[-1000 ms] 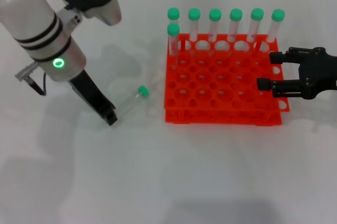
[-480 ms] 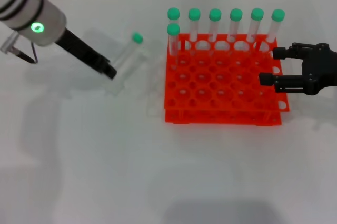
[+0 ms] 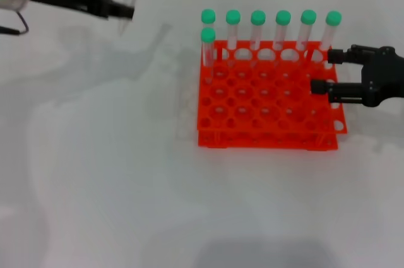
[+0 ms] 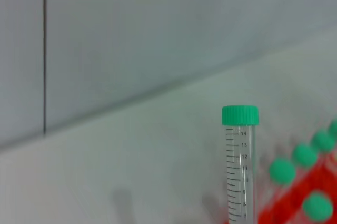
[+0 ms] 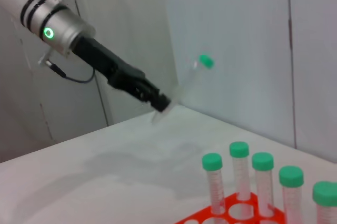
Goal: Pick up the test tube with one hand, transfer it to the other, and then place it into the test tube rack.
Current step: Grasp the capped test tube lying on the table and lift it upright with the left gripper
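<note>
Place: a laboratory is suggested.
Evidence: green-capped tubes (image 3: 257,28) are held upright in an orange rack (image 3: 265,113).
Surroundings: a white worktop (image 3: 126,186) lies under the rack; plain panelled wall (image 4: 158,29) behind it.

My head camera looks steeply down on white desk (image 3: 126,186), orange-red plastic grid rack (image 3: 265,110) mid-frame. Left wrist camera close on green-capped clear plastic tube (image 4: 239,166), facing wall. Right wrist camera low, far off; all share rack.
</note>
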